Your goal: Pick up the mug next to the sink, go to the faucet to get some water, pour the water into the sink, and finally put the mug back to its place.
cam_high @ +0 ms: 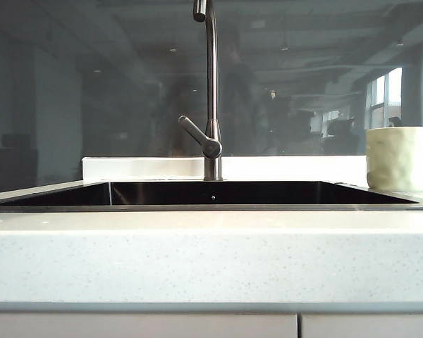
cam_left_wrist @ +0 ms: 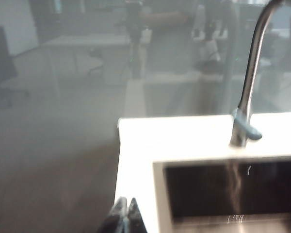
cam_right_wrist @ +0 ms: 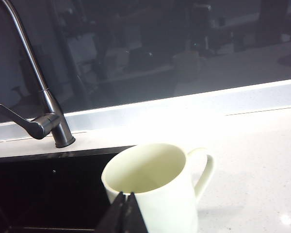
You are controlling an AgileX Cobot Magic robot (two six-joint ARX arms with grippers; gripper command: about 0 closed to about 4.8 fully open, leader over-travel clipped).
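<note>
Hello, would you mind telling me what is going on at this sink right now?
Nothing is being held. The mug stands upright on the counter beside the sink, right of the faucet. The right gripper is shut, close to the mug's near side. The left gripper is shut too, over the counter by the sink's other end.

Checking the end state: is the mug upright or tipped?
Upright: the mug stands on the counter right of the sink, mouth up in the right wrist view.

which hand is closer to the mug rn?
Right. The right hand, shut, sits just in front of the mug; the left hand, shut, is by the sink's far side.
</note>
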